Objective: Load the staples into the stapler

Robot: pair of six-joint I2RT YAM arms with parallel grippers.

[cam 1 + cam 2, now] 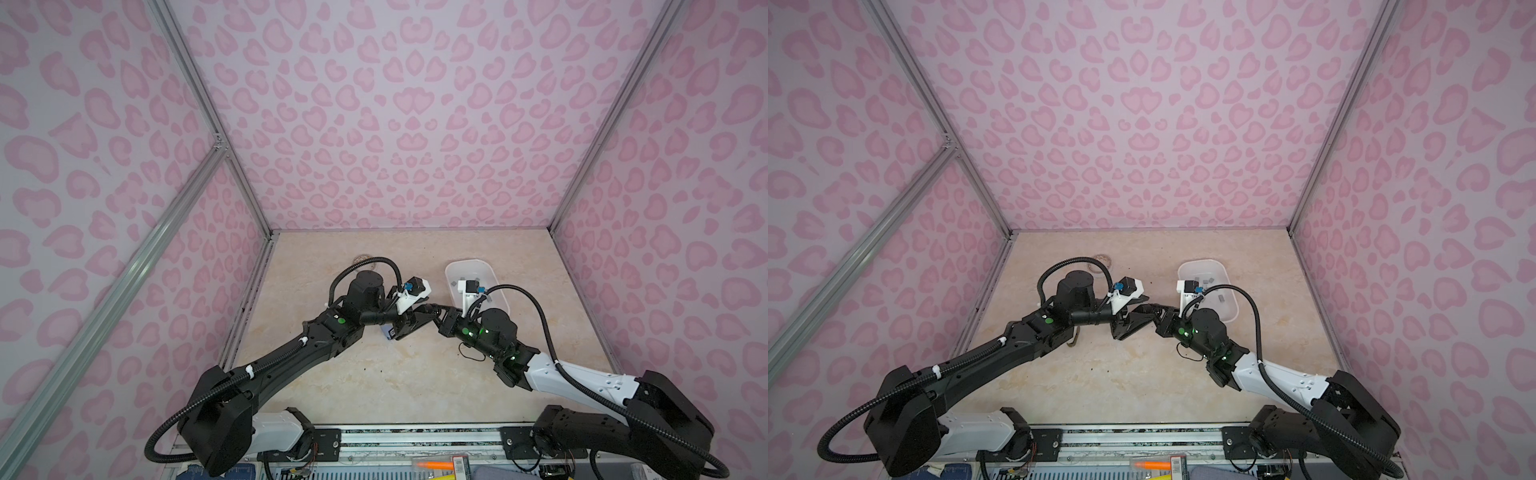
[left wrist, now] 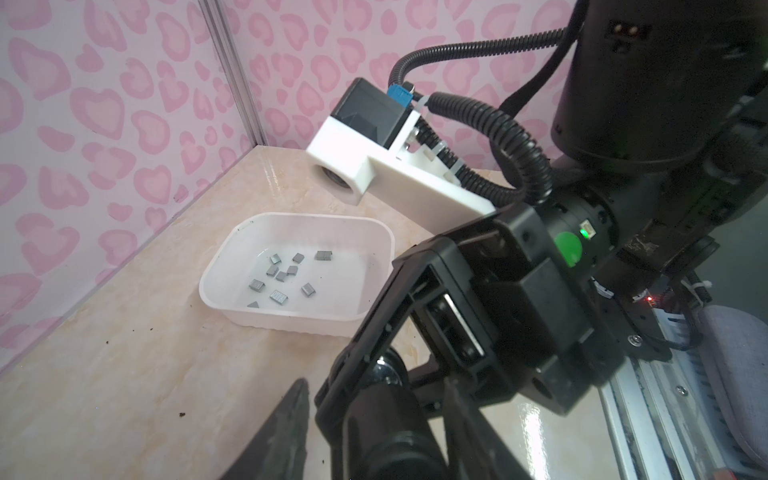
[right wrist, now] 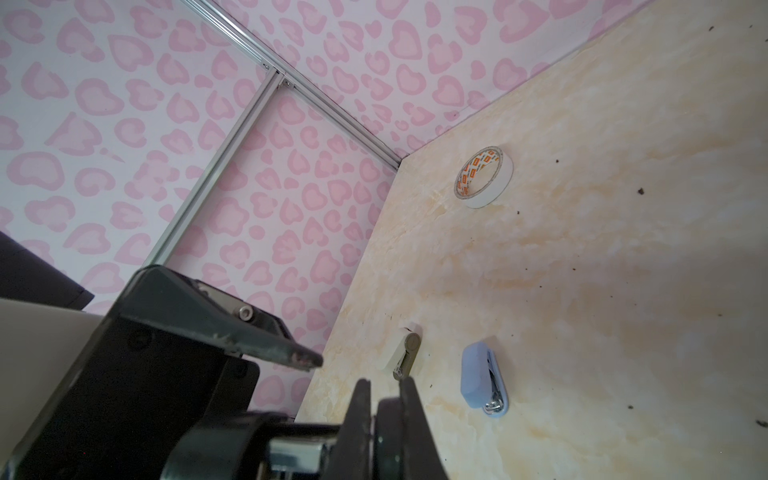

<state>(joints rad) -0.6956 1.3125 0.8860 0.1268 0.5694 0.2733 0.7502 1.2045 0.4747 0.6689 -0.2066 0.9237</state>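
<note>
In the middle of the table my two grippers meet at a black stapler (image 2: 386, 419). My right gripper (image 3: 384, 386) is shut on a thin black part of it. My left gripper (image 2: 376, 386) is open, its fingers (image 2: 291, 424) standing apart on either side of the stapler's body. In both top views the two grippers (image 1: 415, 320) (image 1: 430, 309) hide the stapler. The staples (image 2: 282, 274) are several small grey strips lying loose in a white tray (image 2: 297, 216) at the back right, also seen in a top view (image 1: 1210, 280).
A light blue stapler (image 3: 484, 382) and a small beige stapler (image 3: 405, 353) lie on the marble table under the left arm. A tape roll (image 3: 484, 176) sits near the back left corner. Pink walls close three sides. Dark crumbs dot the table.
</note>
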